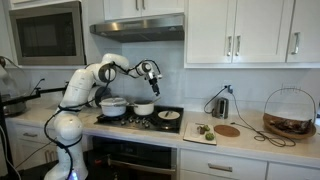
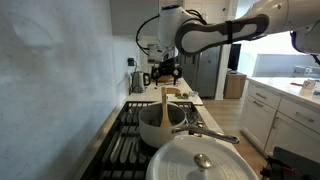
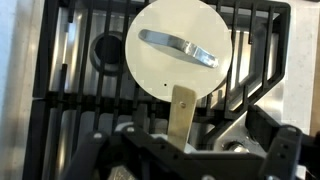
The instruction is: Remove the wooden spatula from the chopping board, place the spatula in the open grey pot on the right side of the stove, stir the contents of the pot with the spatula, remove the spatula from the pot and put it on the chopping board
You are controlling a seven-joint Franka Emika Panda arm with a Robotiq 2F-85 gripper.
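The wooden spatula (image 2: pixel 165 103) stands leaning in the small grey pot (image 2: pixel 160 126) on the stove, handle end up. In the wrist view its pale handle (image 3: pixel 182 108), with a small hole at the end, lies between the wide-apart dark fingers. My gripper (image 2: pixel 165 76) hovers just above the handle's top and looks open, not gripping it. In an exterior view the gripper (image 1: pixel 151 75) hangs over the grey pot (image 1: pixel 144 108). The chopping board (image 1: pixel 200 131) lies on the counter beside the stove, with small green items on it.
A larger silvery-white pot with a lid (image 2: pixel 205 160) sits next to the grey pot; a different lid shows in the wrist view. A flat pale lid (image 1: pixel 168 116) is on the stove. A round wooden disc (image 1: pixel 228 130) and a wire basket (image 1: pixel 289 112) stand on the counter.
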